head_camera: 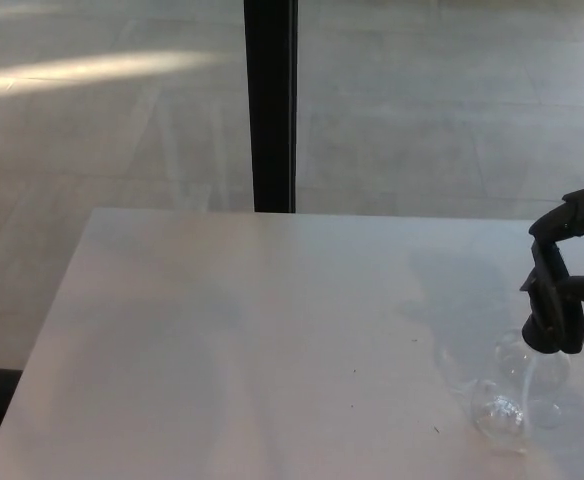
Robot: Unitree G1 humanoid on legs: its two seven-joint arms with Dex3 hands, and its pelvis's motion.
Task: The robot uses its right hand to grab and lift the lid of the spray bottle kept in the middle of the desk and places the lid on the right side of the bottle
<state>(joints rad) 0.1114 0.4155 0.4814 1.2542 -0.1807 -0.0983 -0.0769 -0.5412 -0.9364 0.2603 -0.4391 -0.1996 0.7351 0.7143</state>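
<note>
Clear bottle (528, 385) is seen on the desk (252, 340); its black lid (554, 322) is gripped by the right hand (572, 265).

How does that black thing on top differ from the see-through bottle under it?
The spray lid is black and solid; the bottle is clear glass or plastic, nearly vanishing against the white desk. The lid is a short cap; the bottle is rounded. The lid sits highest, the bottle rests on the desk. Both stand near the desk's right edge.
</note>
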